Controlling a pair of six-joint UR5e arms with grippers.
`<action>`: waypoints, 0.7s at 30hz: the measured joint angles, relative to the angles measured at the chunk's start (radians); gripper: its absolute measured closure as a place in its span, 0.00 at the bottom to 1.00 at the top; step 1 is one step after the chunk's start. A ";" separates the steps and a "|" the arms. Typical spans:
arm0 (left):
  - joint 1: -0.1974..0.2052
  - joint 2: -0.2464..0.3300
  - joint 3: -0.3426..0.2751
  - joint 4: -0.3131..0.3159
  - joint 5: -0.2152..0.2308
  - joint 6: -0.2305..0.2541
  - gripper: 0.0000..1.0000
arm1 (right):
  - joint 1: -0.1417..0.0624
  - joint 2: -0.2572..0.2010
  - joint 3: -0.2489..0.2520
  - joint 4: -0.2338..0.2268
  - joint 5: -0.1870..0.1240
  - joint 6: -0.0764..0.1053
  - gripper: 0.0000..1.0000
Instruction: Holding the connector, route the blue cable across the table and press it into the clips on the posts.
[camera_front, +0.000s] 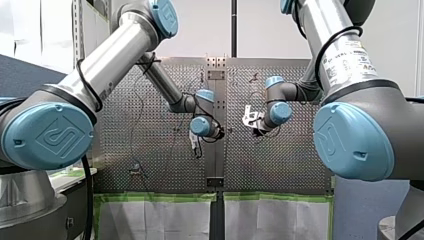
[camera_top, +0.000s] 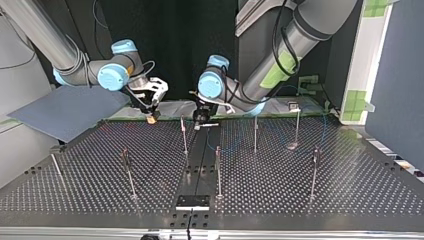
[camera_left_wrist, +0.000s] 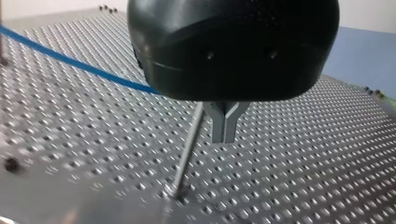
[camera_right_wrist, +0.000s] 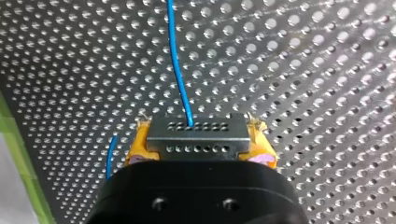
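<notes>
Blue cable (camera_right_wrist: 177, 60), yellow claw pads (camera_right_wrist: 136, 149), perforated silver table (camera_right_wrist: 303, 70)

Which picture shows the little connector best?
The right wrist view: the connector sits close up, clamped in my right gripper, blue cable leaving it. The top view shows only a speck; I can't make it out in the front or left wrist views.

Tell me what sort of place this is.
Probably a robotics lab test cell: my left arm and my right arm reach over a perforated table set with posts, with a blue cable.
</notes>
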 joint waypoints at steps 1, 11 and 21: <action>0.003 -0.008 0.009 0.000 0.001 0.000 1.00 | -0.002 0.001 -0.004 0.000 -0.001 0.000 1.00; 0.027 -0.023 0.050 -0.026 0.003 0.007 0.77 | -0.029 0.003 -0.035 0.002 -0.004 0.002 1.00; 0.021 -0.022 0.052 -0.070 0.003 0.032 0.04 | -0.043 0.004 -0.042 0.003 -0.005 0.000 1.00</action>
